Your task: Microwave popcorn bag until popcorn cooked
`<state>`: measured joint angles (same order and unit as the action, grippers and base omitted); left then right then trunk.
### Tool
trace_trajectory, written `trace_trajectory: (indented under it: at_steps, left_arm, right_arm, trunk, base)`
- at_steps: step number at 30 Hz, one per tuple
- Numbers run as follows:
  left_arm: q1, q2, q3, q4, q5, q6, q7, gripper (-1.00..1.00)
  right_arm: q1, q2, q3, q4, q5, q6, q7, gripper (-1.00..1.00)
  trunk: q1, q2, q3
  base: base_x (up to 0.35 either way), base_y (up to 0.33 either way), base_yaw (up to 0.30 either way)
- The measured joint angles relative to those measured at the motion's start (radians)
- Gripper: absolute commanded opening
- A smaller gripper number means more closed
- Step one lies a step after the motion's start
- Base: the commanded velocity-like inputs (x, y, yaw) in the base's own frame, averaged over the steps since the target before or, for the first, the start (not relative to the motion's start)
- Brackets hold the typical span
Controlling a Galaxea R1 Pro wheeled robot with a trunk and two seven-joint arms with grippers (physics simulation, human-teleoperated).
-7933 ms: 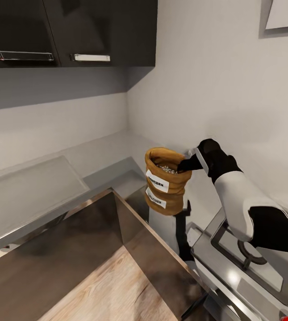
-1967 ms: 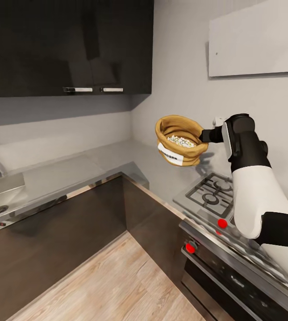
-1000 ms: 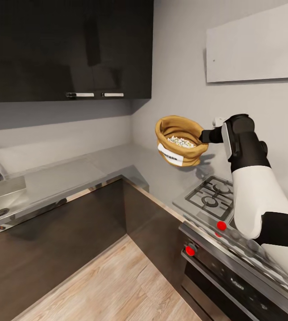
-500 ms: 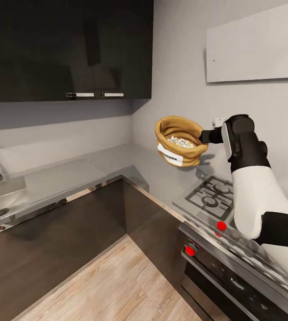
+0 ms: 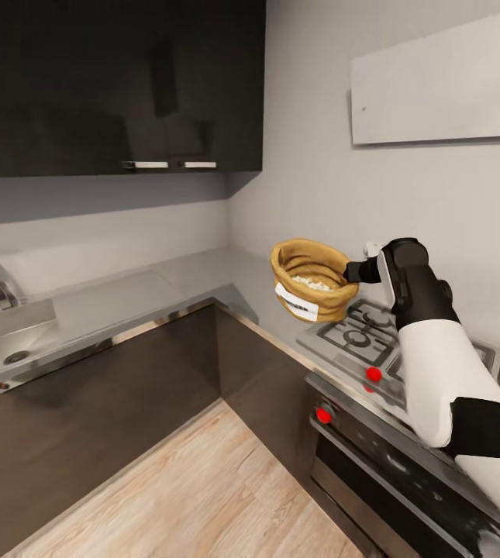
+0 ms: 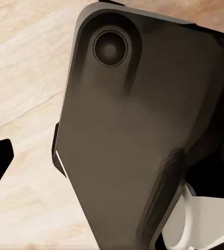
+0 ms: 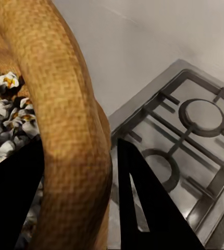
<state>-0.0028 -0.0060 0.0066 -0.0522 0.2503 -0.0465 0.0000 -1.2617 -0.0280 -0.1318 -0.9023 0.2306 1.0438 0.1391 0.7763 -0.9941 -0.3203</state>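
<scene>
My right gripper (image 5: pixel 352 271) is shut on the rolled rim of the popcorn bag (image 5: pixel 312 280), a tan sack with a white label. It holds the bag upright in the air over the corner of the countertop (image 5: pixel 203 273), beside the hob. Pale popcorn (image 5: pixel 310 282) lies inside. In the right wrist view the bag's rim (image 7: pixel 73 130) sits pinched between the two black fingers (image 7: pixel 143 208), and the popcorn (image 7: pixel 5 112) shows behind it. The left wrist view looks at a dark part of the robot (image 6: pixel 138 120) over wood floor. The microwave is out of view.
A steel gas hob (image 5: pixel 358 335) with red knobs (image 5: pixel 373 374) lies under and right of the bag, above an oven front (image 5: pixel 405 480). A sink (image 5: pixel 1 345) with a tap is at far left. Dark wall cabinets (image 5: pixel 125 77) hang overhead. Wood floor (image 5: pixel 187 488) lies below.
My right arm has lowered the bag toward the hob and countertop. The camera has shifted a little, bringing more of the sink and tap into view.
</scene>
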Motion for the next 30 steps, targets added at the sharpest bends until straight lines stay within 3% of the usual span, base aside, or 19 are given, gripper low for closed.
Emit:
trace_trajectory:
  at_steps: [11, 13, 30]
  left_arm:
    - [0.000, 0.000, 0.001, -0.002, 0.000, 0.000, 0.000, 1.00]
    - [0.000, 0.000, 0.001, -0.001, 0.000, 0.000, 0.000, 1.00]
    - [0.000, 0.000, 0.001, -0.001, 0.001, 0.000, 0.001, 1.00]
  right_arm:
    - [0.001, 0.000, 0.000, 0.001, -0.005, 0.000, 0.000, -1.00]
    - [0.023, 0.000, 0.000, 0.001, -0.002, 0.000, 0.000, -1.00]
    - [0.035, -0.011, 0.000, 0.001, -0.004, 0.000, -0.001, -1.00]
  trunk:
    - [0.000, 0.000, 0.000]
    - [0.000, 0.000, 0.000]
    - [0.000, 0.000, 0.000]
  base:
    - [-0.345, 0.000, 0.000]
    - [-0.333, 0.086, 0.000]
    - [-0.269, 0.221, 0.000]
